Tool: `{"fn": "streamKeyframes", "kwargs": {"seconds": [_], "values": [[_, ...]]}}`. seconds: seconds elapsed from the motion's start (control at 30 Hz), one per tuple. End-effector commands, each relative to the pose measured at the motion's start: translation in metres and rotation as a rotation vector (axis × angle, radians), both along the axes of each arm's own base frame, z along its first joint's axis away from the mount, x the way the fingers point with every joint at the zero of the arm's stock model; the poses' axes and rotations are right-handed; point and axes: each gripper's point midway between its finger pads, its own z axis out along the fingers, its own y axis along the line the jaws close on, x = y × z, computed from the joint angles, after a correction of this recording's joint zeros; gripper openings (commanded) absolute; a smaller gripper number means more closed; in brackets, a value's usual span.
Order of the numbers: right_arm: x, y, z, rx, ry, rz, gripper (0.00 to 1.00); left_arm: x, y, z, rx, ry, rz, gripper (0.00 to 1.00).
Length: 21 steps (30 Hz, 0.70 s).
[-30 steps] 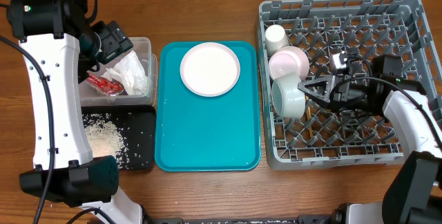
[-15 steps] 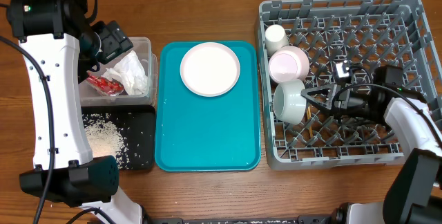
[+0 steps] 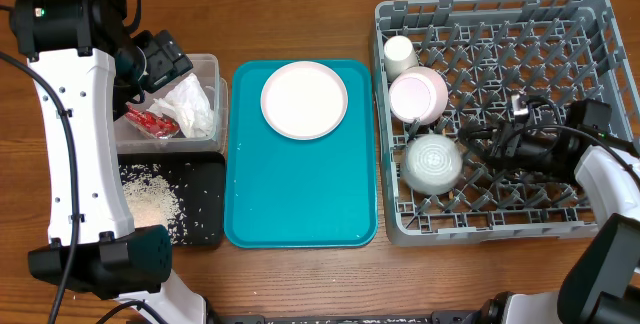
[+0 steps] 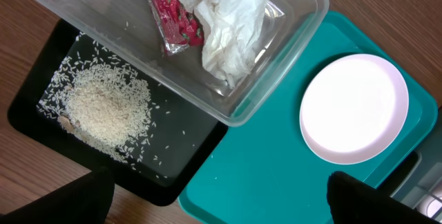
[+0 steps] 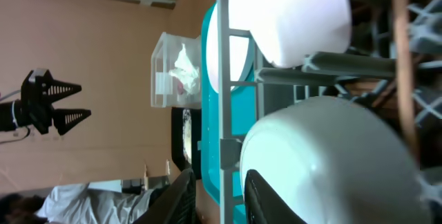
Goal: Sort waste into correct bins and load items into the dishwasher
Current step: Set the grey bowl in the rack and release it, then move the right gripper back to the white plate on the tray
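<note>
The right pincer (image 3: 474,150) lies low inside the grey dish rack (image 3: 480,230), pointing at the pale whitish bowl (image 3: 432,162). Its fingers (image 5: 185,195) stand a little apart with nothing between them; whether a tip touches the bowl's edge I cannot tell. The bowl sits upside down, dome up, among the pegs near the rack's left wall.

At the near left of the worktop (image 3: 300,14) is the shallow black tray (image 3: 208,179), holding the heap of rice grains (image 3: 150,202) with loose grains scattered around it. Beside it the teal tray (image 3: 300,189) carries only the pale pink plate (image 3: 304,99), set toward its far end.

Just beyond the black tray the clear tub (image 3: 208,61) holds the red foil wrapper (image 3: 150,121) and the crumpled white napkin (image 3: 190,104), lying against each other. The left pincer (image 3: 163,61) hangs above the tub's far edge — jaws spread wide, holding nothing.

In the rack, beyond the whitish bowl, the pink bowl (image 3: 418,94) leans on its side, and the small cream cup (image 3: 400,52) stands in the far left corner — just beside it.
</note>
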Motion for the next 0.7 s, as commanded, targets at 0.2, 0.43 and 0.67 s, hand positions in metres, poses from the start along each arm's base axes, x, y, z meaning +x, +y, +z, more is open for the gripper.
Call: {"fn": "streamKeyframes", "kwargs": {"seconds": [0.2, 0.43, 0.67], "values": [[0.032, -0.024, 0.027, -0.180, 0.066, -0.086, 0.27, -0.001, -0.003, 0.004, 0.000, -0.011, -0.019, 1.00], [0.059, 0.028, 0.066, -0.543, -0.013, 0.019, 0.34, -0.001, -0.003, 0.004, 0.000, -0.011, -0.019, 1.00], [0.072, 0.118, 0.059, -0.969, -0.234, 0.102, 0.46, -0.001, -0.003, 0.004, 0.000, -0.011, -0.019, 1.00]]}}
